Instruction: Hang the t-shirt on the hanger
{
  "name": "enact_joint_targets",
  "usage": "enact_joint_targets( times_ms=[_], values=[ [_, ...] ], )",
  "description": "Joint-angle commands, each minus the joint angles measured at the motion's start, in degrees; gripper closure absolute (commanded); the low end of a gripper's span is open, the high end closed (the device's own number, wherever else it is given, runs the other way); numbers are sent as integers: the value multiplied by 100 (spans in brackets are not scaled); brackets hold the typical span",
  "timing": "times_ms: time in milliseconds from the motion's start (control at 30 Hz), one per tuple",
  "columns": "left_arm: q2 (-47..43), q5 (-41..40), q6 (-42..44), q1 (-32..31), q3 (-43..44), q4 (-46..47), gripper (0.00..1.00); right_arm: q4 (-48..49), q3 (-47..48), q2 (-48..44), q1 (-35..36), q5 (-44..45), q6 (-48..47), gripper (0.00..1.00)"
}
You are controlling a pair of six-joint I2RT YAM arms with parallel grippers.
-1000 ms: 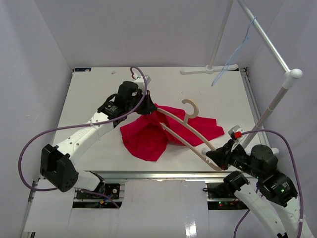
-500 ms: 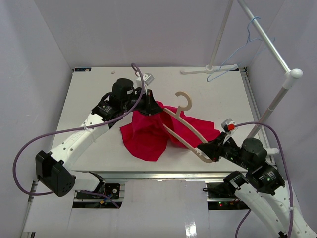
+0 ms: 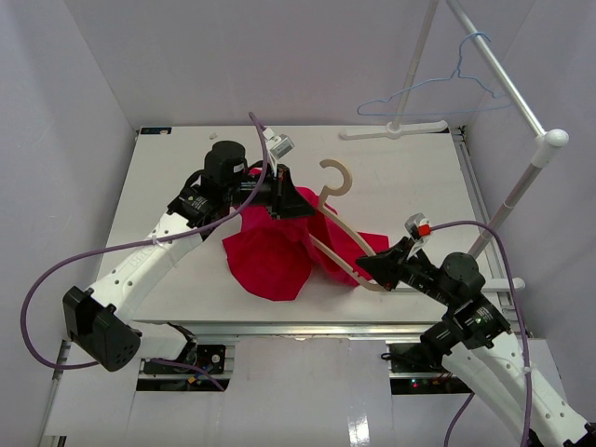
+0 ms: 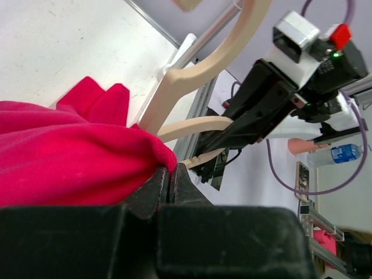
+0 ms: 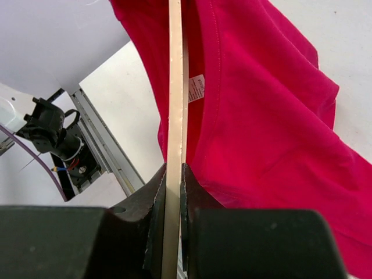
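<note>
Right gripper (image 5: 172,177) pinches hanger (image 5: 174,70) (tip, seemingly).

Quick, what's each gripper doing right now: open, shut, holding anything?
Left gripper: shut on the bright red cloth t-shirt.
Right gripper: shut on the light tan wooden hanger.

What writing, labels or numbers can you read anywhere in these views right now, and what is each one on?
No text can be read in any view.
White tag inside the neck of the t-shirt: red print, too small to read.
Bottle in the background of the left wrist view: blue label, too blurred to read.
</note>
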Motion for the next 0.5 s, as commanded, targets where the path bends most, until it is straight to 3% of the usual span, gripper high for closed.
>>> enact_joint_targets(
  times_ms=[0, 267, 467],
  values=[
    [-188, 576, -279, -17, 450, 139, 96, 1376, -269, 64, -11, -141, 57, 92],
    [-161, -38, -288, -26, 1053, -166, 100, 1848, -418, 346, -2, -596, -64, 92],
    [2, -644, -3, -17, 1523, -794, 100, 2037, -691, -76, -2, -700, -90, 92]
  ],
)
